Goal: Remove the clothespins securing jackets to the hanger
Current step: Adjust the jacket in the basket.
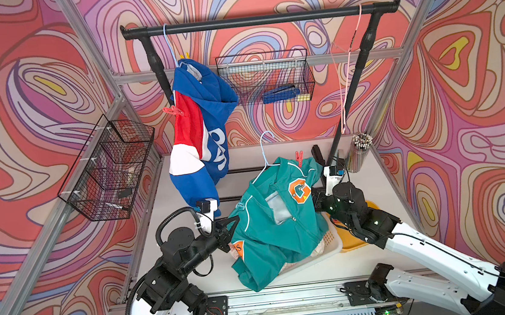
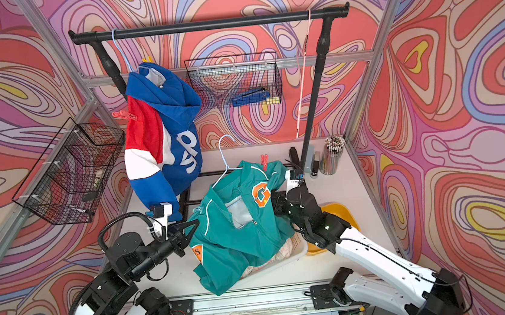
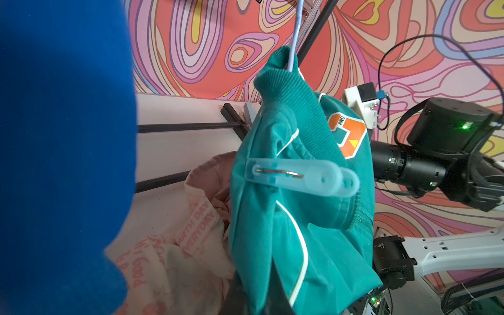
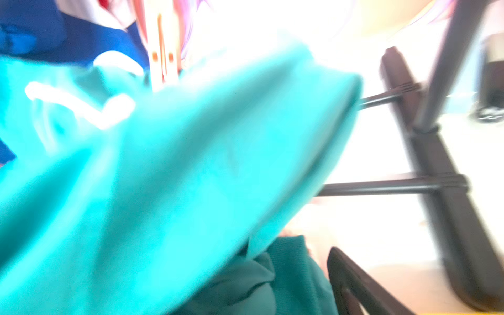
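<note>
The teal jacket [image 1: 270, 229] with an orange G patch hangs on a light blue hanger [image 1: 264, 151] low over the table. A red clothespin [image 1: 299, 157] sits on its far shoulder. A pale blue clothespin [image 3: 300, 177] clamps its near shoulder. My left gripper [image 1: 233, 221] is shut on the teal cloth below that pin. My right gripper [image 1: 318, 201] is at the jacket's right side with its jaws wide. One finger [image 4: 354, 281] shows; cloth hides the other. The blue-red-white jacket [image 1: 201, 131] hangs from the rail with a red clothespin [image 1: 173, 110] and a yellow clothespin [image 1: 185, 56].
The pink-and-cream jacket [image 3: 169, 259] lies in a white basket [image 1: 335, 246] under the teal one, next to a yellow bowl [image 1: 359, 242]. An empty pink hanger [image 1: 347, 70] hangs on the black rail [image 1: 263, 21]. Wire baskets [image 1: 110, 168] are mounted left and behind. A pencil cup [image 1: 358, 151] stands far right.
</note>
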You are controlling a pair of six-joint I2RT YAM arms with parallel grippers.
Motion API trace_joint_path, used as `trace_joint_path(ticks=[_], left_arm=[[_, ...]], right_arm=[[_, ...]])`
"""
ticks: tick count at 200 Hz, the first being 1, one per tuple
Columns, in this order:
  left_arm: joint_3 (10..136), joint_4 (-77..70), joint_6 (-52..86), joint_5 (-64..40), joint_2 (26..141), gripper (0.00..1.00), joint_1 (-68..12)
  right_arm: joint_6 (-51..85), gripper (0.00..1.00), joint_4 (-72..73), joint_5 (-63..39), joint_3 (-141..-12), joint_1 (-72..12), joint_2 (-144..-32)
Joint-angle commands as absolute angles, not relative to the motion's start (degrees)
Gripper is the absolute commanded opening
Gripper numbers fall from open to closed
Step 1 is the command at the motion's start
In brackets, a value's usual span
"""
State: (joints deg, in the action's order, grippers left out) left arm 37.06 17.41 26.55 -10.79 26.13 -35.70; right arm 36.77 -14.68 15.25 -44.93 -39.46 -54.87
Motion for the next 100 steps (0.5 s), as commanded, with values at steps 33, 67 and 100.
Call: trace_joint_path(ticks=[33, 67, 100], left_arm=[[37.4, 16.6, 25.0, -9.1, 26.2, 0.00, -35.9], [37.6, 16.1, 24.5, -9.0, 27.1, 0.00, -35.8], [38.0, 15.6, 23.5, -8.4, 29.2, 0.00, -35.8]], right_arm=[[37.1, 0.98, -34.0, 26.3, -52.1, -37.7, -51.6], [31.5, 0.82, -32.6, 14.2, -53.3, -37.6, -48.6], [29.7, 0.50, -32.2, 2.8, -52.9, -40.6, -48.9]])
